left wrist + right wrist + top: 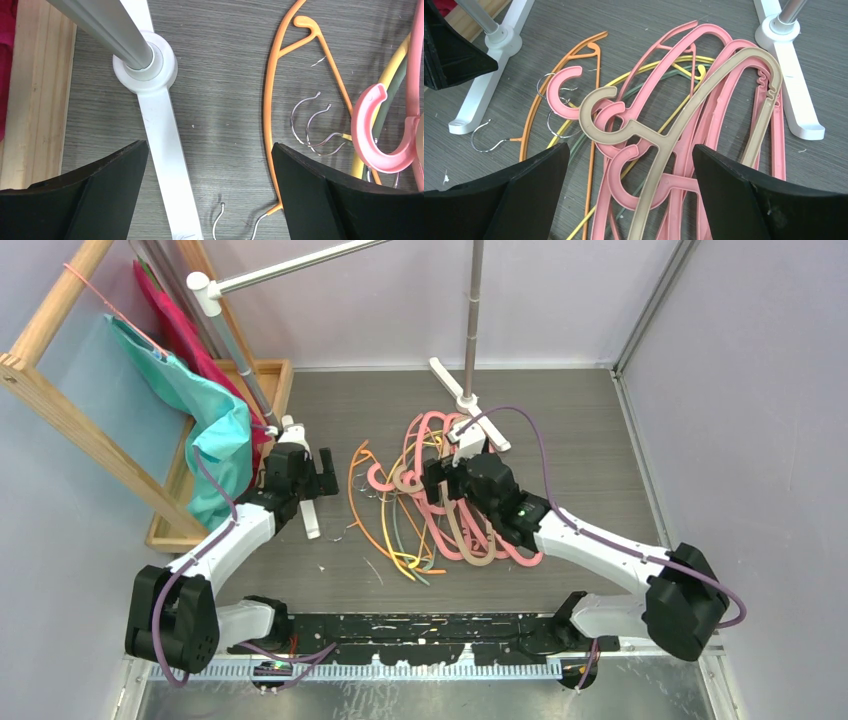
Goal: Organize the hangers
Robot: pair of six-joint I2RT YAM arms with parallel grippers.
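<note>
The hangers lie in a tangled pile on the grey table, mid-centre. There are thick pink ones, a beige one on top, and thin orange, yellow and grey-green ones. My right gripper is open and well above the pile. In its wrist view its jaws show either side of the beige hanger's neck and do not touch it. It also shows in the top view. My left gripper is open and empty, left of the pile in the top view. It hovers over a white rack foot, with the orange hanger by its right jaw.
The white rack foot carries a silver pole. A second foot stands at the far edge of the pile. A wooden tray and wooden frame with teal cloth stand at far left. A silver rail runs overhead.
</note>
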